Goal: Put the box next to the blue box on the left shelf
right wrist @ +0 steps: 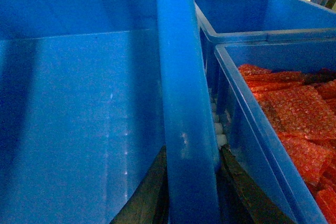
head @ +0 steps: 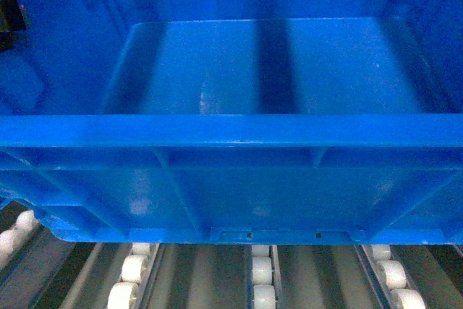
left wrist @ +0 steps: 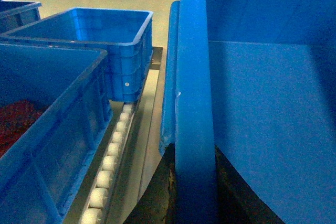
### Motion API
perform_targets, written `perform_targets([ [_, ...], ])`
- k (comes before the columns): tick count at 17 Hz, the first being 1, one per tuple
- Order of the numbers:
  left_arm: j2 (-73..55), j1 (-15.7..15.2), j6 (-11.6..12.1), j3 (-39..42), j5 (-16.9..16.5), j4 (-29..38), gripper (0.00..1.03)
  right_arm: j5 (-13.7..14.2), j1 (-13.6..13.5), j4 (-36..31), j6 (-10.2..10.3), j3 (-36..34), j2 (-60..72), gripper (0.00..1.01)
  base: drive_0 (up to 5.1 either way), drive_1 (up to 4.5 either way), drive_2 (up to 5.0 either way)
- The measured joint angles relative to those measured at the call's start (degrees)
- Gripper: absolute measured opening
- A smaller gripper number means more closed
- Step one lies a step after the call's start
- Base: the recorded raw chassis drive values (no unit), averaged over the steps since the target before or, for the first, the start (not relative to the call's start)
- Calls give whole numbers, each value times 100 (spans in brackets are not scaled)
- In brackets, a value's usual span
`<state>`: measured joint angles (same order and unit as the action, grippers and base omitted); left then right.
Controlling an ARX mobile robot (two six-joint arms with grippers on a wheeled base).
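Both grippers, the left gripper (left wrist: 194,192) and right gripper (right wrist: 191,192), pinch the box (head: 231,132) by its side rims; it fills the frame's centre, low over the left shelf (head: 264,280) rollers, beside other crates (left wrist: 105,40), not yet released.

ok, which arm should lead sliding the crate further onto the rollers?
Neither clearly. The left gripper and right gripper each clamp a side rim of the crate, which sits over the rollers. Probably push with both together.
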<state>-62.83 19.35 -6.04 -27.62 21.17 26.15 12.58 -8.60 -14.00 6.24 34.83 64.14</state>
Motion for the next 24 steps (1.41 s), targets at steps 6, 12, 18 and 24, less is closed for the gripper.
perform_targets([
  [6, 0, 0, -2, 0, 0, 0, 10, 0, 0, 2, 0, 0, 0, 18, 0, 0, 0],
  [12, -258, -55, 208, 2, 485, 343, 10, -782, 168, 354, -118, 142, 264, 18, 0, 0, 0],
  [18, -1676, -551, 146, -334, -330, 216, 10, -979, 236, 911, 166, 345, 1427, 18, 0, 0, 0],
  [24, -2013, -470, -302, -527, -581, -387, 10, -894, 350, 1010, 2, 310, 1543, 18, 0, 0, 0],
])
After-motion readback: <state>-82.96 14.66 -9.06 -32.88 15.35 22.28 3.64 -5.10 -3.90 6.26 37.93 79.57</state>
